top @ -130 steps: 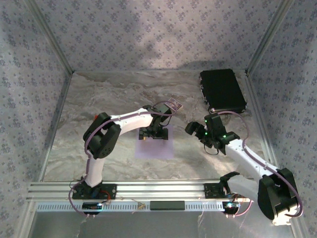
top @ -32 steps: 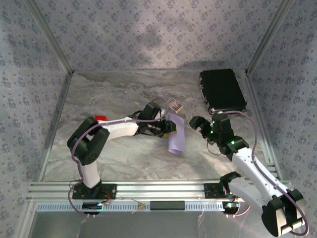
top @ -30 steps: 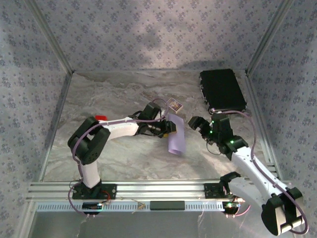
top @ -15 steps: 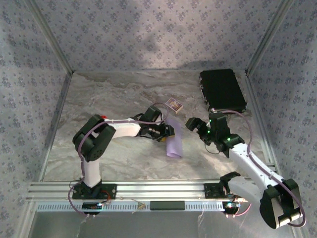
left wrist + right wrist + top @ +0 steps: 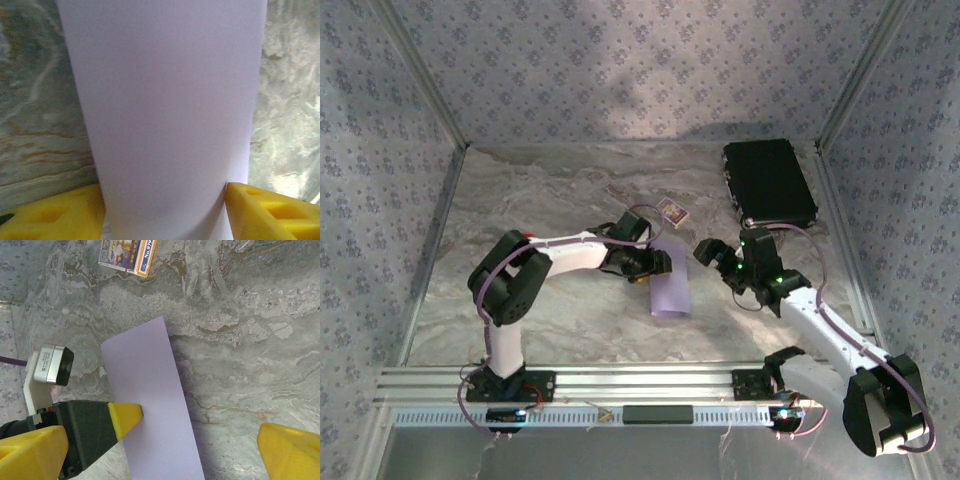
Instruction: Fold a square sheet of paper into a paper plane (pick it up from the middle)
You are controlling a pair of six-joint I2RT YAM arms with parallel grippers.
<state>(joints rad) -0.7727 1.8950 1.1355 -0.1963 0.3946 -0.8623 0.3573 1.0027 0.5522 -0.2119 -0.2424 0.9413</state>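
Left wrist view: the square sheet of paper [image 5: 165, 100] bows over the table [image 5: 520, 190] between my left gripper's [image 5: 162, 215] half-parted jaws. I can't confirm a firm hold, but the bow likely sets up a centre crease, and the right gripper [image 5: 706, 251] hangs wide open, empty, beside it.

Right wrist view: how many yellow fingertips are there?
3. Two are the right gripper's, at the bottom left and bottom right corners. One fingertip of the left gripper touches the lilac sheet. Its partner may be hidden behind it.

White arms [image 5: 820, 325] with black joints, purple cables and yellow fingers [image 5: 290, 447].
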